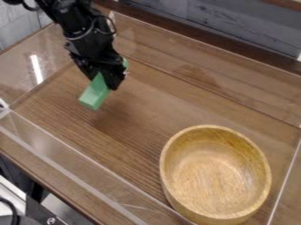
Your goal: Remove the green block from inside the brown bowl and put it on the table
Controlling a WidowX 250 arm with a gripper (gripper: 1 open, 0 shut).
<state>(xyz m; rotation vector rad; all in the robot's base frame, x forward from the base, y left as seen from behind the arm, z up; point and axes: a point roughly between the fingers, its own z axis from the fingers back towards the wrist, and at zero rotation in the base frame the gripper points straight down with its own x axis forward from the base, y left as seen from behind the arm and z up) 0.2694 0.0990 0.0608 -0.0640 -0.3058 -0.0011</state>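
No text, label, brand, number or sign could be read anywhere in the view. Any fine markings were too small or blurred to make out.
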